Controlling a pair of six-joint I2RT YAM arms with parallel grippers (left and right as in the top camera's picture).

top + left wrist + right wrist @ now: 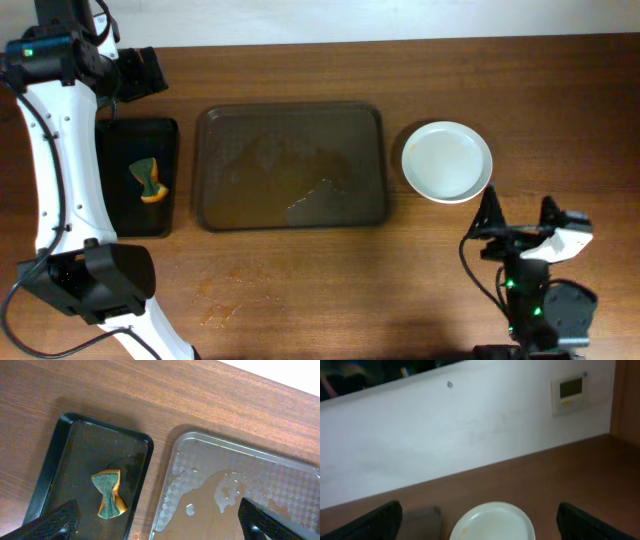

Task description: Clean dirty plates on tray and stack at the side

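Black-fingered left gripper [157, 512] and right gripper [518, 212] — both spread wide, empty.

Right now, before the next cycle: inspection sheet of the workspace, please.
Surface: wooden table, faint marks front-left.
Job's things: tray holds no plates, wet streaks; plates beside it on the right, count unclear.
Clutter: sponge in black tray.
Grippers: left gripper open, empty; right gripper open, empty.
Cables: black cable along left arm.
Surroundings: white wall, wall panel.
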